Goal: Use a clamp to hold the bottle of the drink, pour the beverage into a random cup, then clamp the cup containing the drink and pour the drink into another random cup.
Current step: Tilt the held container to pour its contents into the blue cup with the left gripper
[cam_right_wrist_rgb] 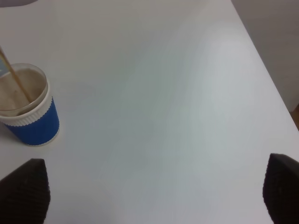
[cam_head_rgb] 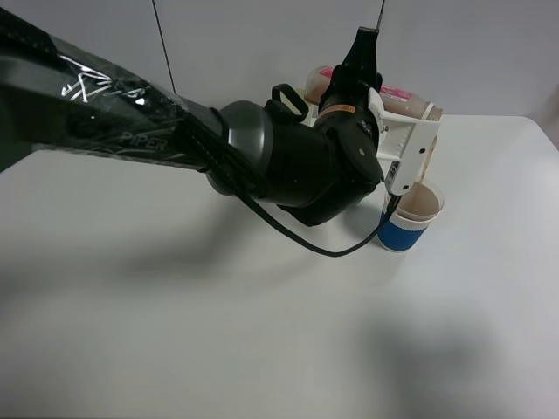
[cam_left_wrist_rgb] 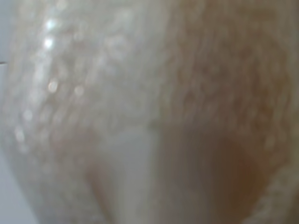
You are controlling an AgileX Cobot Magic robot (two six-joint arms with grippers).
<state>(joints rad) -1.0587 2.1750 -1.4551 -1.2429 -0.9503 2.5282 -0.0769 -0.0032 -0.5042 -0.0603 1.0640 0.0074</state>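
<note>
The left pincer (cam_head_rgb: 382, 112) was clenched on the bottle (cam_head_rgb: 410, 103), holding it tipped on its side directly above the blue-sleeved cup (cam_head_rgb: 409, 220), mouth toward the cup. In the left wrist view the bottle (cam_left_wrist_rgb: 149, 112) filled the whole picture as a pale, tan-tinged blur (nothing sharper could be made out there). A thin brown stream of beverage (cam_right_wrist_rgb: 17, 80) ran down into the cup (cam_right_wrist_rgb: 28, 106), whose inside showed tan. The right pincer (cam_right_wrist_rgb: 152, 196) stood released, its two black ribbed fingertips (cam_right_wrist_rgb: 24, 191) wide apart with only bare table between them, off to one side of the cup and touching nothing.

The cup stood on a plain white table (cam_head_rgb: 262, 332), not far from its back edge. Beyond the cup rose a pale wall (cam_head_rgb: 244, 44) with a thin dark cord (cam_head_rgb: 162, 44) hanging down it.

"PIPER" (cam_head_rgb: 144, 138) was printed on the glossy black left arm (cam_head_rgb: 105, 113). The bottle's white label (cam_head_rgb: 397, 91), above the cup, carried pink-red print too small to read
</note>
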